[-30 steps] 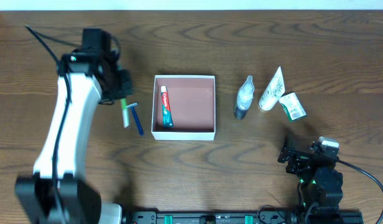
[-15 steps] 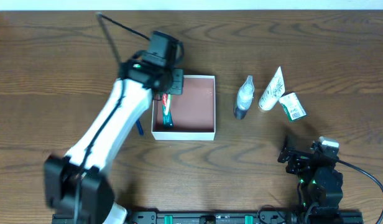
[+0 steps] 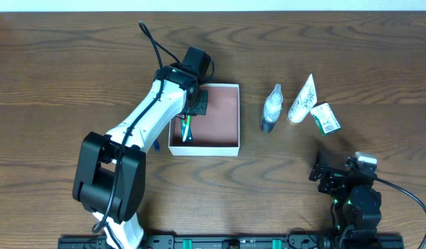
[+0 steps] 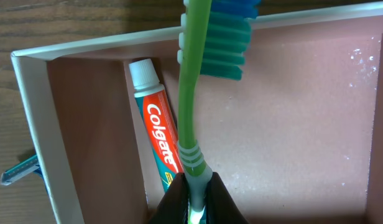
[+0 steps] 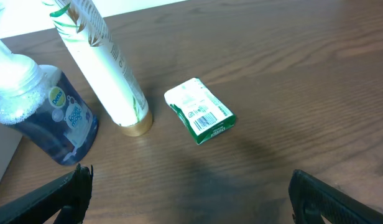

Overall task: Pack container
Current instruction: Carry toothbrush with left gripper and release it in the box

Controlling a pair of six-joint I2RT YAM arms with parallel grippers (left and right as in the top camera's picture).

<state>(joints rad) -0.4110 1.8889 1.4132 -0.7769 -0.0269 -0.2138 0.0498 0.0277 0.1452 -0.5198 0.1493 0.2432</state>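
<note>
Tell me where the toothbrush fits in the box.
In the box, the floor is bare from the toothpaste across to the right wall, so the toothbrush has room there. The left side is crowded: the toothpaste lies along that wall.

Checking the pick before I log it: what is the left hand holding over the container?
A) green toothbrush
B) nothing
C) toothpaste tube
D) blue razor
A: the left hand grips the green toothbrush by its handle over the container; the toothpaste tube lies inside, the razor outside.

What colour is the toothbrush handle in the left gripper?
Toothbrush handle is bright green; clearest in left wrist view.
</note>
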